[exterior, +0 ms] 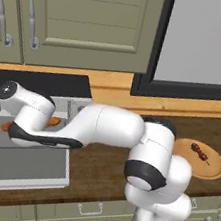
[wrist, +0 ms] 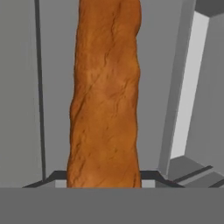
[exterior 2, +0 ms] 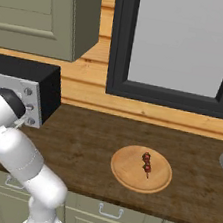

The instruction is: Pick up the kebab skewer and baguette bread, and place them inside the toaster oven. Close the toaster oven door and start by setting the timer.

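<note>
At the front edge of the dark wooden tabletop (exterior: 98, 166), nearest my cameras, the toaster oven door (exterior: 22, 169), a flat silver-framed panel of grey glass, lies folded down flat and open toward me. Just above it I see my white arm (exterior: 110, 127) stretched out to the left, its hand reaching into the mouth of the boxy silver toaster oven (exterior: 41, 84) with the black top. The gripper (exterior: 15, 130) sits at the oven opening, but I cannot tell from either base view or the hand view how its jaws stand or whether they pinch anything, since the arm's own body covers it. Beside the hand, the long slim orange-brown baguette bread (exterior: 54, 122) shows as a short stretch in the oven's opening, with another orange bit peeking out to the left of the hand; in the hand view the loaf (wrist: 105, 96) runs lengthwise up the middle, against the grey inner walls of the oven. Well apart to the right, a round light wooden plate (exterior 2: 124, 173) rests on the tabletop, and the kebab skewer (exterior 2: 147, 164), a thin short stick with dark red-brown meat chunks, lies on it. Farther back, olive green cabinet doors (exterior: 86, 17) with metal handles hang over the oven, and a dark-framed window (exterior 2: 184, 43) stands behind the plate.
</note>
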